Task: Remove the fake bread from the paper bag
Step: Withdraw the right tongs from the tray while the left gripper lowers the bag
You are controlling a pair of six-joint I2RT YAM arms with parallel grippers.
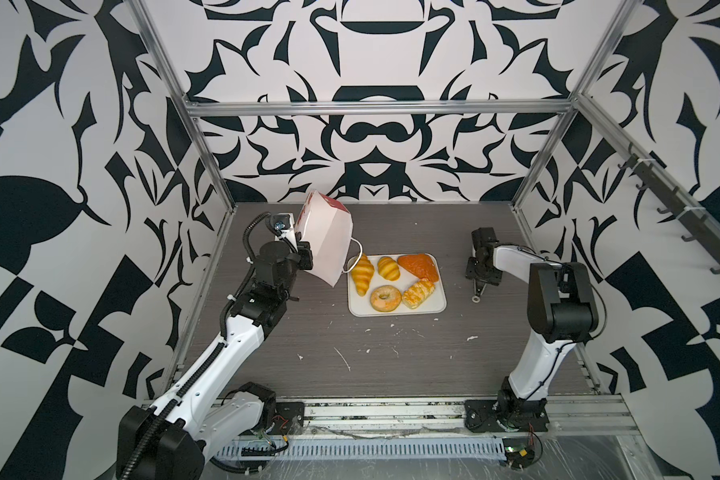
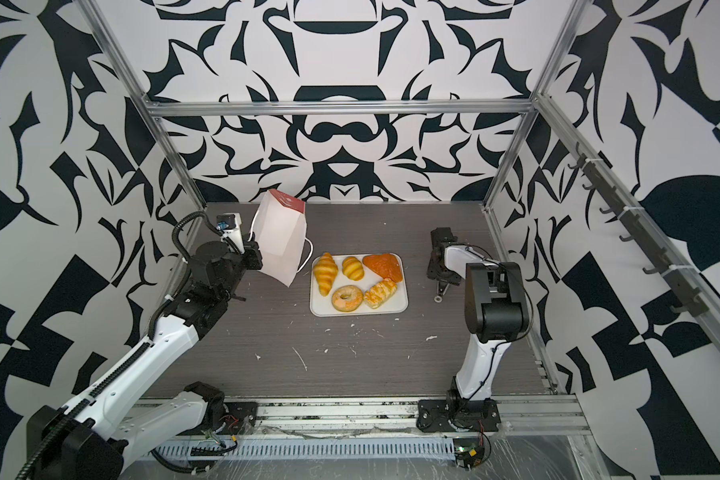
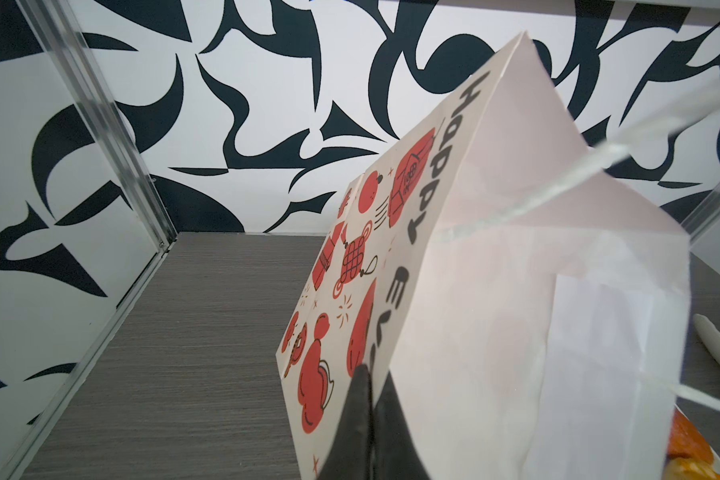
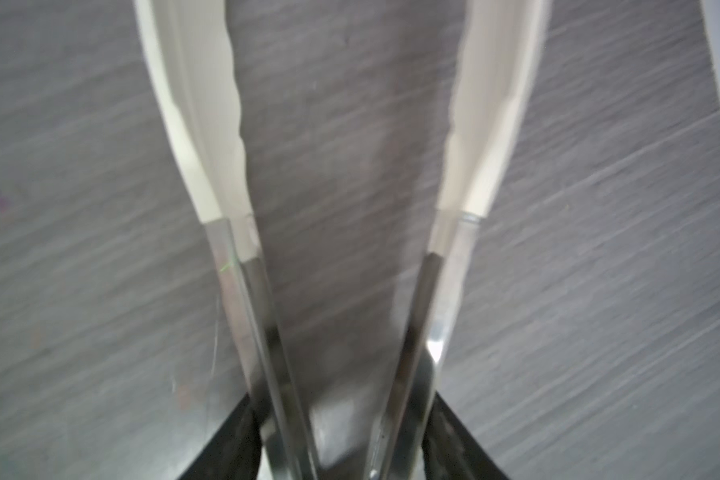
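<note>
Paper bag (image 1: 329, 245), creased white, pinched in left claw (image 3: 369, 395); right claw (image 4: 344, 419) grips metal tongs (image 4: 441, 316).

— Where is the fake bread (image 1: 385, 298)?
— All five pieces lie on the tray (image 1: 439, 309), mid-frame in both top views, on the table (image 1: 350, 365).
— And the paper bag (image 1: 329, 237)?
— Just left of the tray, raised above the table, tilted.
— The tongs (image 1: 476, 291)?
— Well right of the tray.

Blurred up close, the tongs (image 4: 208, 124), at three o'clock of the tray (image 1: 433, 308), have their tips cropped; the bag (image 3: 495, 291) covers most bread (image 3: 688, 446) in the left wrist view.
</note>
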